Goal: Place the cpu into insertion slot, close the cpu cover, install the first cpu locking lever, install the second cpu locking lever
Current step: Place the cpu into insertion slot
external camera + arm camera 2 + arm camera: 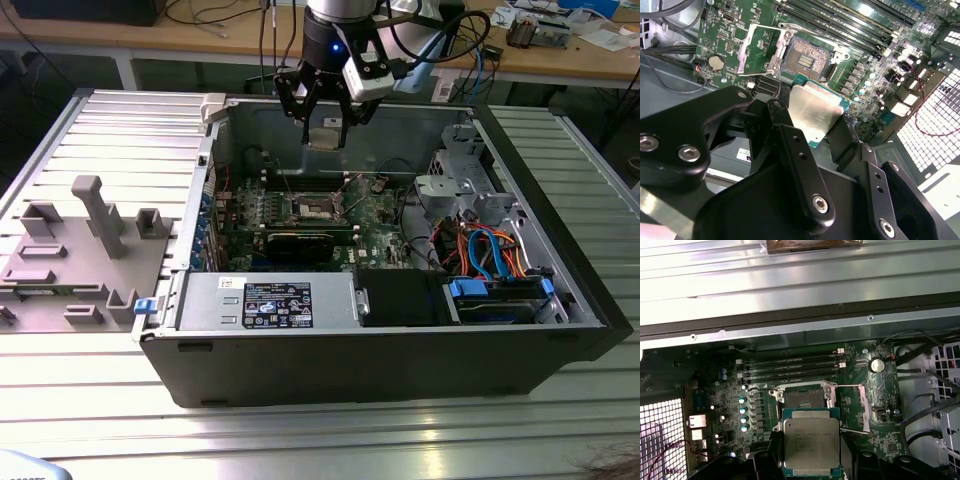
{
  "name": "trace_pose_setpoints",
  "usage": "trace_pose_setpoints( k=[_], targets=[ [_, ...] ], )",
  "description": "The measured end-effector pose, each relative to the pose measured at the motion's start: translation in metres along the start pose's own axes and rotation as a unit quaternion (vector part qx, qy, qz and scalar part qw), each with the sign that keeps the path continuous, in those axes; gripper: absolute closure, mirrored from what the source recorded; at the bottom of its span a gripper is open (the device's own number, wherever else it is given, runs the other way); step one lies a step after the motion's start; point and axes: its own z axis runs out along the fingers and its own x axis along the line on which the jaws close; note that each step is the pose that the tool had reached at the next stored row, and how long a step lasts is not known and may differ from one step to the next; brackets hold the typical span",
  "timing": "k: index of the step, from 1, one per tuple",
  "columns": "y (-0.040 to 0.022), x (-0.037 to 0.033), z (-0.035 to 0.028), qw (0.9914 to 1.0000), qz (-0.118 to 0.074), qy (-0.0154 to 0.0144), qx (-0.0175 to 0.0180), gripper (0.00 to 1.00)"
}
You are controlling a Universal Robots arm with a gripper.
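While gripper point(327, 128) clasps cpu point(811, 447), aloft near insertion slot point(802, 400), cpu cover point(747, 50) open

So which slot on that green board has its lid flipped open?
The square, metal-rimmed insertion slot; its cpu cover is swung aside. The long parallel memory slots beside it have no lid.

A grey plastic fixture block point(100, 215) lies on the ribbed aluminium table point(320, 440), at nine o'clock from the open dark metal computer case point(380, 370).
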Motion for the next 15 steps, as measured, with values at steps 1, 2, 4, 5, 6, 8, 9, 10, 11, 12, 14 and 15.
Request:
trace_pose_setpoints(
  k=[1,2,4,5,6,8,9,10,11,12,14,15],
  targets=[
    [0.0000,0.0000,0.0000,1.00000,0.000,0.0000,0.0001,0.45],
    [0.0000,0.0000,0.0001,1.00000,0.000,0.0000,0.0002,0.45],
    [0.0000,0.0000,0.0001,1.00000,0.001,-0.0001,0.0005,0.45],
    [0.0000,0.0000,0.0001,1.00000,0.001,-0.0001,0.0005,0.45],
    [0.0000,0.0000,0.0002,1.00000,0.001,-0.0001,0.0007,0.45],
    [0.0000,0.0000,0.0003,1.00000,0.001,-0.0002,0.0012,0.45],
    [0.0000,0.0000,0.0003,1.00000,0.002,-0.0002,0.0013,0.45],
    [0.0000,0.0000,0.0003,1.00000,0.002,-0.0002,0.0015,0.45],
    [0.0000,0.0000,0.0004,1.00000,0.002,-0.0003,0.0018,0.45],
    [0.0000,0.0000,0.0004,1.00000,0.002,-0.0003,0.0019,0.45],
    [0.0000,0.0000,0.0005,0.99999,0.003,-0.0003,0.0020,0.45],
    [0.0000,0.0000,0.0005,0.99999,0.003,-0.0004,0.0021,0.45]
  ],
)
